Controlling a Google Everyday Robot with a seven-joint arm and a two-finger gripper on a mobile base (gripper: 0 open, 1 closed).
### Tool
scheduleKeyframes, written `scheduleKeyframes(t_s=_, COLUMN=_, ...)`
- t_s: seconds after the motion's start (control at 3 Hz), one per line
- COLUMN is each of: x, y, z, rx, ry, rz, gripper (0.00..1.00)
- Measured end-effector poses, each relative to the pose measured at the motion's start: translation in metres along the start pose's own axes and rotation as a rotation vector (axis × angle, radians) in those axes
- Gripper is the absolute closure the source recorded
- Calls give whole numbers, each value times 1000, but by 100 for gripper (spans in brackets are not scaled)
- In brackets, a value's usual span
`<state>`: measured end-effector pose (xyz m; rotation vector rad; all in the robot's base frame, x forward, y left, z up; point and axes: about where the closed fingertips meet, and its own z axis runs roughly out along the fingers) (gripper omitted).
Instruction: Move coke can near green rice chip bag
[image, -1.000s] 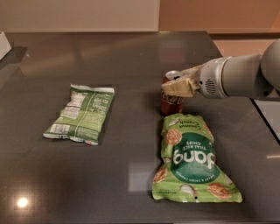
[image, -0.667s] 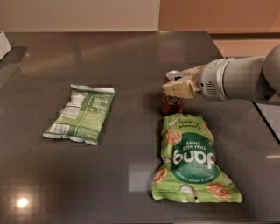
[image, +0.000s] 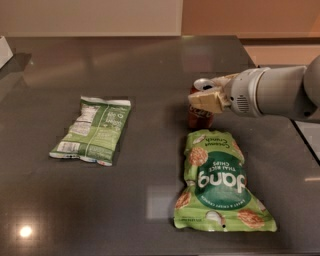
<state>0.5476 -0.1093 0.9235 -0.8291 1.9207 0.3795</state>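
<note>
Gripper (image: 207, 95) at the right of the worktop (image: 125, 65), reaching in from the right edge on a thick grey arm (image: 270, 92). Fingers (image: 205, 101) opening around the upper half of the coke can (image: 200, 119), one cream finger across its front, the other behind the silver rim. Can upright between the fingers, red body showing below them, base seemingly on the worktop, contact hard to judge in the shadow.

Just below the fingers, toward the camera: the green rice chip bag (image: 220, 182), lying flat, lettering upside down, top edge just beside the can's base; touching or not, impossible to tell. Well to the left of the fingers: a flatter pale green-and-white bag (image: 92, 130), label side up, apart from can and chip bag. Far to the left and behind the fingers, at the worktop's corner: a white object (image: 4, 50), cut off by the picture's edge, not identifiable.

Can's script mostly hidden behind the front finger; only part of the silver top visible. Rear finger partly masked by the can and the wrist. Arm cut off at the right edge. Bright glare spot (image: 25, 231) on the worktop, far down and left of the fingers.
</note>
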Motion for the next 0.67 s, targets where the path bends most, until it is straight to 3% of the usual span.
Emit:
scheduleKeyframes(t_s=0.33, x=-2, y=2, z=0, rx=-1, ry=0, rz=-5, gripper=0)
scheduleKeyframes(t_s=0.67, x=-2, y=2, z=0, rx=-1, ry=0, rz=-5, gripper=0)
